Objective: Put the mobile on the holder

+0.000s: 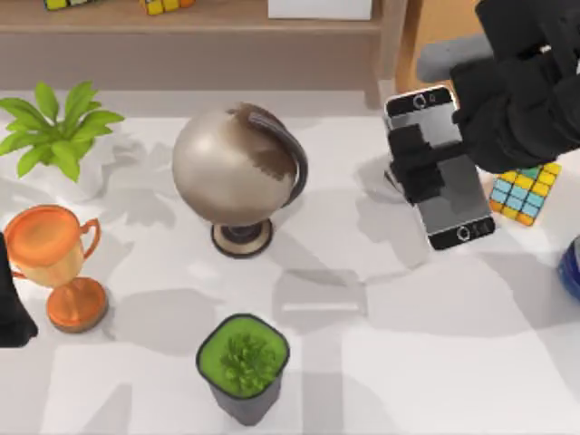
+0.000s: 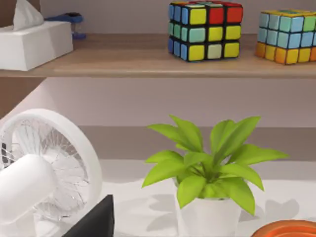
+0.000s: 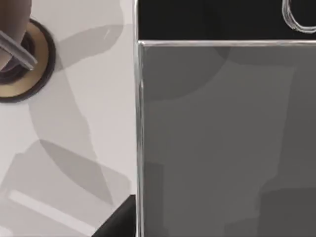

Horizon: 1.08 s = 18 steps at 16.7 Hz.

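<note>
1. Mobile (image 1: 441, 168) sits at the right of the table (image 1: 362, 362), screen up, its long side running slightly slantwise from the back edge toward the front, well right of the globe (image 1: 237, 168).
2. Right gripper (image 1: 419, 163) reaches in from the top right corner and lies across the phone's middle; its dark fingers (image 1: 412, 145) are apart over the phone's left edge.
3. A small bit of grey support peeks out at the phone's left edge under the fingers; I cannot tell whether this is the holder or whether the phone rests on it.
4. In the right wrist view the grey screen (image 3: 227, 138) with its silver rim is close under the camera, and the globe's round base (image 3: 24, 64) shows beside it.
5. A colourful puzzle cube (image 1: 524, 192) lies just right of the phone.
6. Left arm (image 1: 11, 308) is parked at the left edge beside the orange trophy (image 1: 54, 263); whether its fingers are apart or closed I cannot tell.
7. Its wrist view shows a leafy potted plant (image 2: 207, 173), a white fan (image 2: 44, 173) and two cubes on a shelf (image 2: 148, 61).
</note>
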### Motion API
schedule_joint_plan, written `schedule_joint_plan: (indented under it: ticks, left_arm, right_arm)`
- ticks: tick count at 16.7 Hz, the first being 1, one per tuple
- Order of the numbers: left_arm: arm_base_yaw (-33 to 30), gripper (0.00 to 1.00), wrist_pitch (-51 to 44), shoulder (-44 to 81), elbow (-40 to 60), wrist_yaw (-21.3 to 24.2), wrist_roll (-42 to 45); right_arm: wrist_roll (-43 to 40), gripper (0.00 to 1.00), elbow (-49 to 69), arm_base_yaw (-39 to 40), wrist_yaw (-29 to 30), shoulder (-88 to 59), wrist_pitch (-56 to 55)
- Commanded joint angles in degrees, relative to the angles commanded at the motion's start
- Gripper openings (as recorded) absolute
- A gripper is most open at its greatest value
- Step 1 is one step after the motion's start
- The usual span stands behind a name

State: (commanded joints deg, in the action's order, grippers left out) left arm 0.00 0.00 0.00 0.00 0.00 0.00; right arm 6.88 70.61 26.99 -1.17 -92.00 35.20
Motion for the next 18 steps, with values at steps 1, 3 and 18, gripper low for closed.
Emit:
schedule_joint_plan:
  ticks: [1, 3, 18]
  left_arm:
    - [0.0, 1.0, 0.0, 0.0, 0.0, 0.0, 0.0]
    - [0.0, 1.0, 0.0, 0.0, 0.0, 0.0, 0.0]
    - [0.0, 1.0, 0.0, 0.0, 0.0, 0.0, 0.0]
  right_arm:
    - [-0.6, 0.0, 0.7, -2.5, -0.2, 1.0, -1.7]
    - [-1.9, 0.0, 1.5, -7.9, -0.5, 3.0, -5.3]
    - [-10.0, 0.0, -16.5, -47.1, -4.0, 16.1, -34.4]
